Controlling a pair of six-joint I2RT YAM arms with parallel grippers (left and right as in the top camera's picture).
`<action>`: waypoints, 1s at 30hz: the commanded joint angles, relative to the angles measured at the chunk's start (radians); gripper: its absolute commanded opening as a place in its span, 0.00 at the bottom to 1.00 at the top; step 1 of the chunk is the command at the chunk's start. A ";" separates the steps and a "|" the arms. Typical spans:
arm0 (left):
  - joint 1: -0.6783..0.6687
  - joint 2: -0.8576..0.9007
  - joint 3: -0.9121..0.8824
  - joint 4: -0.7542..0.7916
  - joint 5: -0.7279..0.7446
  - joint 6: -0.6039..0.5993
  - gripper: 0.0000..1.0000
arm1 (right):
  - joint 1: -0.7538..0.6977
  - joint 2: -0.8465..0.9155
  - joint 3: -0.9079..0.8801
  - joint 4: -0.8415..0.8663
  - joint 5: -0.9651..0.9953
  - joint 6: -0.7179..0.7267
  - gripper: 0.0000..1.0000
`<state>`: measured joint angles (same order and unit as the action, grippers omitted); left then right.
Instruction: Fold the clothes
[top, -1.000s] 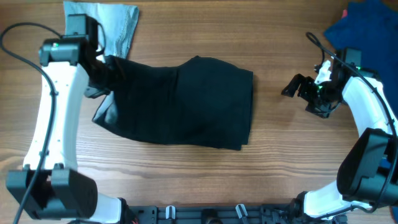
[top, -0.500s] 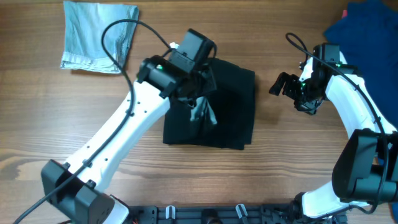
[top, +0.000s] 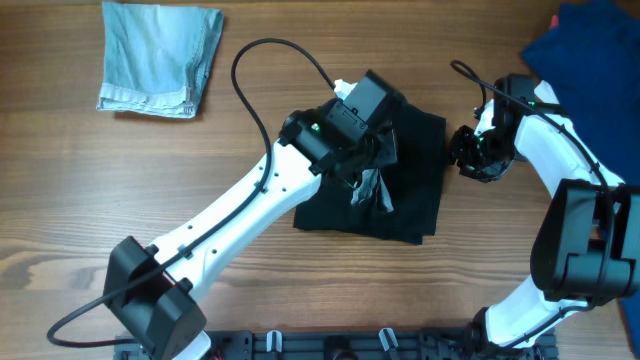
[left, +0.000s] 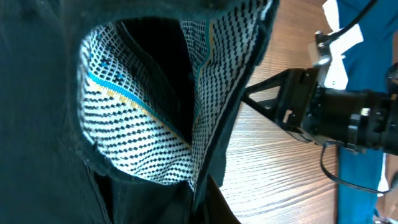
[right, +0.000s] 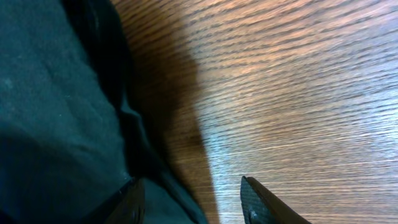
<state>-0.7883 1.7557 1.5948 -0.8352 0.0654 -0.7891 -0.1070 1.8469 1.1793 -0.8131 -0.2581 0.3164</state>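
Note:
A black garment (top: 412, 195) lies in the middle of the table, doubled over itself into a narrow block. My left gripper (top: 378, 172) hangs over it, shut on a lifted fold whose black-and-white checked lining (left: 143, 124) shows in the left wrist view. That gripper (left: 208, 208) is raised well above the table. My right gripper (top: 462, 150) sits at the garment's right edge. In the right wrist view its jaws (right: 193, 202) stand apart, with the dark fabric (right: 56, 124) reaching in beside the left finger (right: 134, 202). Bare wood shows before the right finger (right: 261, 202).
A folded pale denim piece (top: 160, 58) lies at the far left corner. A blue cloth (top: 590, 50) is heaped at the far right corner, behind the right arm. The left arm stretches diagonally across the table's middle.
My left gripper swept from the far left to the right, carrying the garment's left end over its right half. The right gripper moved left to the garment's edge and its jaws narrowed.

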 joint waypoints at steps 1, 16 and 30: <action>0.003 0.011 0.018 -0.043 -0.082 -0.003 0.04 | 0.005 0.027 -0.010 -0.007 0.048 0.001 0.50; 0.658 -0.359 0.019 -0.468 -0.319 0.260 0.04 | 0.003 0.027 -0.009 0.008 -0.013 -0.026 0.69; 0.573 -0.148 0.026 -0.307 -0.160 0.258 0.04 | 0.003 0.027 -0.008 0.005 -0.084 -0.027 0.70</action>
<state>-0.1604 1.5406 1.6001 -1.2037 -0.1135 -0.5499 -0.1070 1.8481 1.1793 -0.8055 -0.3183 0.3050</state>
